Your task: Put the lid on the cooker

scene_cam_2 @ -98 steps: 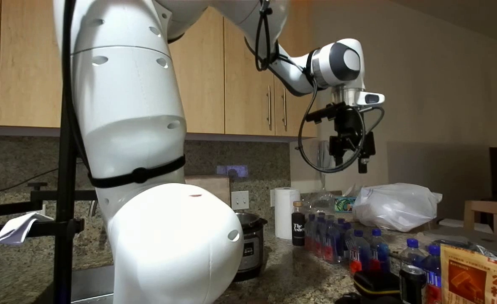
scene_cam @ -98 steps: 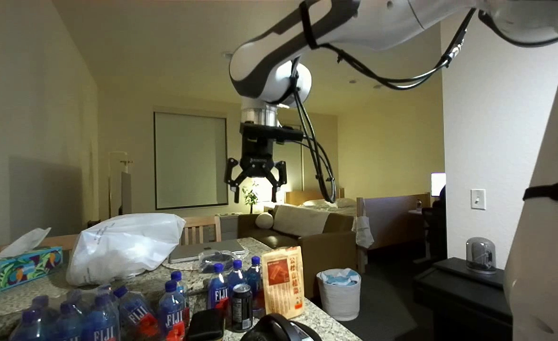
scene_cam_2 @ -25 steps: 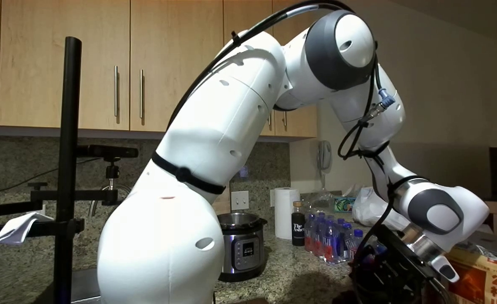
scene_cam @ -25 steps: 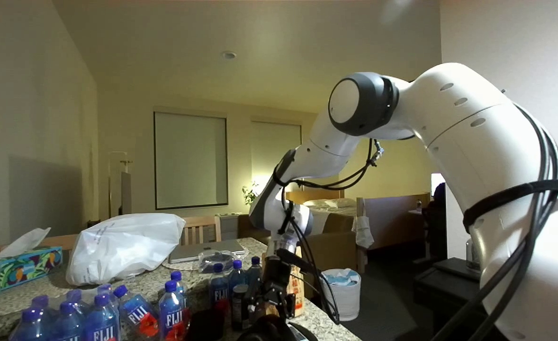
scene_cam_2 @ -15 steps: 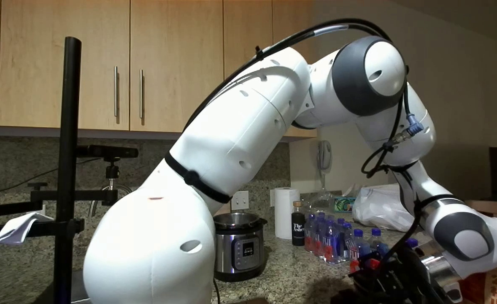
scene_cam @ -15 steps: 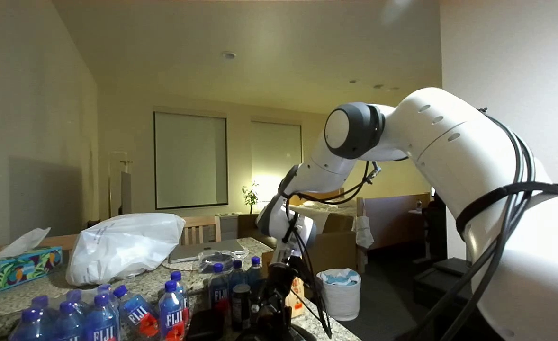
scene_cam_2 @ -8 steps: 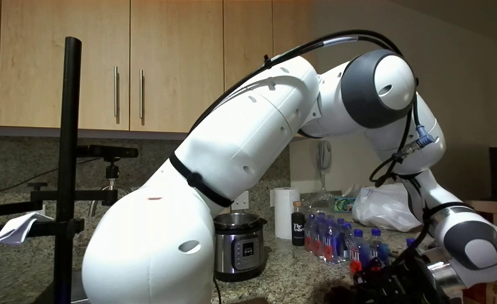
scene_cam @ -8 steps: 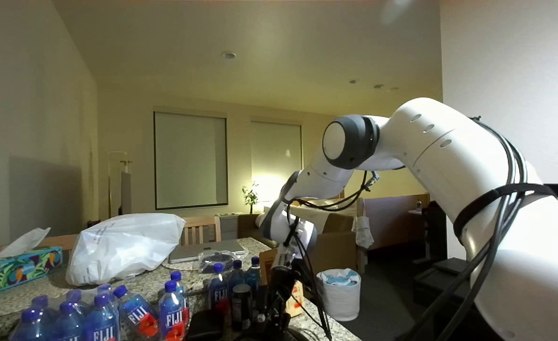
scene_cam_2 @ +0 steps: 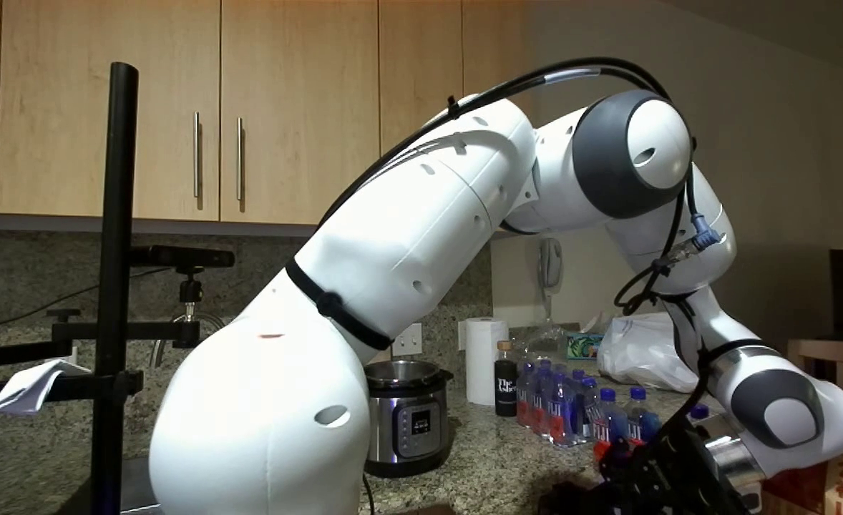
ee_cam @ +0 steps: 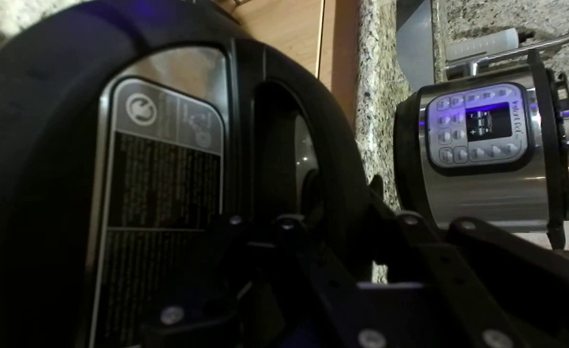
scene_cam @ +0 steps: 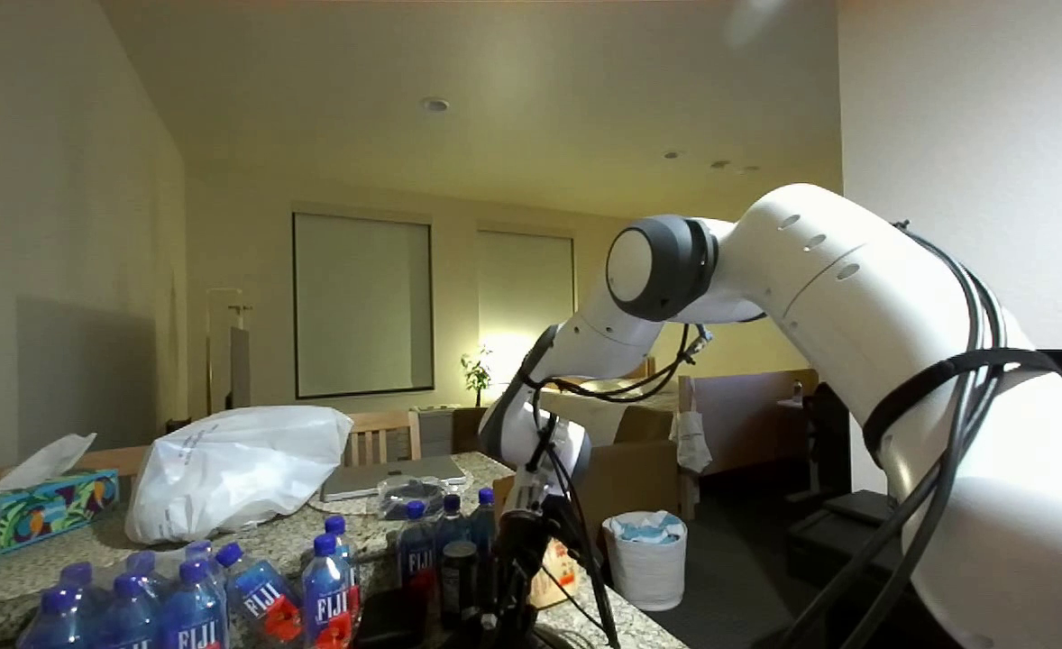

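The lid (ee_cam: 163, 188), large, round and dark with a printed label, fills the left half of the wrist view. On its right side is a black handle with a slot through it. My gripper (ee_cam: 345, 185) straddles the bar of this handle, one finger at the slot and one outside, and is shut on it. In an exterior view my gripper (scene_cam_2: 654, 476) is a dark shape low at the right; its fingertips are hard to see and the lid is barely distinguishable. The steel cooker (scene_cam_2: 411, 425) stands on the counter, its metal inner pot showing at the top.
Several water bottles (scene_cam_2: 554, 408) stand beyond the cooker, with a black bottle (scene_cam_2: 505, 383) and a paper towel roll (scene_cam_2: 486, 357). A drinks can (scene_cam: 459, 577) and a printed paper bag (scene_cam: 556, 577) are close to my gripper. A white plastic bag (scene_cam: 238, 469) lies farther back.
My gripper stood open high above the counter several seconds ago and has come down to the lid. In the last half second the arm has shifted slightly; the cooker has stayed put.
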You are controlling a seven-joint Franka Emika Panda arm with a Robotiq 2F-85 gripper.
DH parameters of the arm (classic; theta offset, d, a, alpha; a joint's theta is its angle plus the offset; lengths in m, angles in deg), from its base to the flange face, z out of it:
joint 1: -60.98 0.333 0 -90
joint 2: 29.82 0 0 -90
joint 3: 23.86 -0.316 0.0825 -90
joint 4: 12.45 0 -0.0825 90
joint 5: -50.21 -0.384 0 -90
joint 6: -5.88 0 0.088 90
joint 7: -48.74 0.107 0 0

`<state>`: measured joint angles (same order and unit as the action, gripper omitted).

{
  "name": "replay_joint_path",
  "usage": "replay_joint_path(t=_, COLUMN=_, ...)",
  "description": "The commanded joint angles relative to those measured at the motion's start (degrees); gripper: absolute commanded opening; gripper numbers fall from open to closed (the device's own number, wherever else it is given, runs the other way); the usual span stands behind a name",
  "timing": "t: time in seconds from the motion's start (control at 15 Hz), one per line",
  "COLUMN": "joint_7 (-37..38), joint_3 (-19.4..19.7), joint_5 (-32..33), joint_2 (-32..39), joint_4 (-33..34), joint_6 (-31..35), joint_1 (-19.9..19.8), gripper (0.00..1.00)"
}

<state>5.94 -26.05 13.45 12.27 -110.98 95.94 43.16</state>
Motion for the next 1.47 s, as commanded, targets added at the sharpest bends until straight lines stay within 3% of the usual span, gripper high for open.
replay_joint_path(t=0.0, joint_7=-2.7, joint_3=-0.2, joint_5=-1.0, joint_2=-3.2, joint_4=-3.5, joint_6=0.7, joint_1=0.5, gripper=0.05)
replay_joint_path(t=0.8, joint_7=-5.6, joint_3=0.2, joint_5=-0.1, joint_2=-11.0, joint_4=-10.1, joint_6=1.9, joint_1=3.5, gripper=0.04)
replay_joint_path(t=0.87, joint_7=-5.1, joint_3=0.3, joint_5=0.2, joint_2=-11.0, joint_4=-9.9, joint_6=1.6, joint_1=3.8, gripper=0.04)
replay_joint_path(t=0.93, joint_7=-4.7, joint_3=0.4, joint_5=0.0, joint_2=-6.7, joint_4=-6.3, joint_6=1.3, joint_1=3.7, gripper=0.03)
replay_joint_path(t=1.4, joint_7=-4.6, joint_3=0.5, joint_5=-0.2, joint_2=-5.6, joint_4=-6.9, joint_6=3.7, joint_1=4.2, gripper=0.03)
